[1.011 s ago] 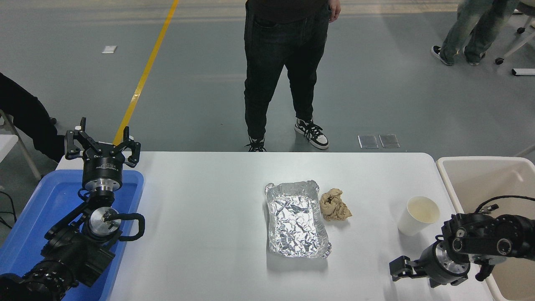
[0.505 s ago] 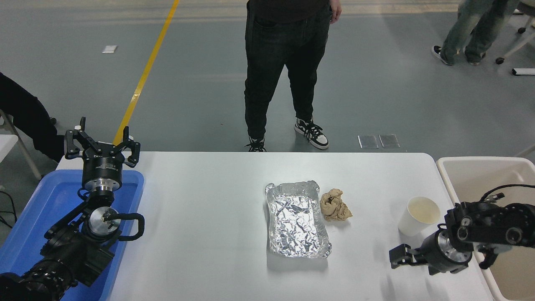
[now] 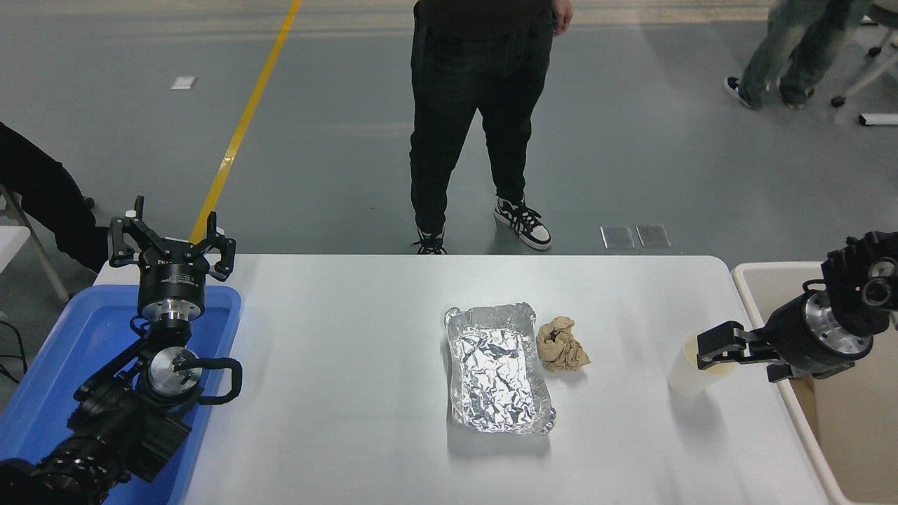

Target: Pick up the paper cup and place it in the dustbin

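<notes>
The white paper cup (image 3: 682, 374) stands upright on the table near its right edge. My right gripper (image 3: 717, 345) comes in from the right and hangs over the cup's rim, hiding most of the mouth. It is not holding the cup. The cream dustbin (image 3: 772, 268) sits just beyond the table's right end, with the right arm across its near wall. My left gripper (image 3: 172, 231) is parked at the far left, pointing level, away from me, and open.
A crumpled foil tray (image 3: 498, 368) lies mid-table with a tan paper ball (image 3: 561, 344) beside it. A blue plastic tray (image 3: 63, 351) sits under the left arm. A person (image 3: 477, 119) stands at the far side, and other legs show at the top right.
The right arm has swung up and away from the table's front edge, and its gripper now sits over the cup's rim. The cup and left arm have not moved.
</notes>
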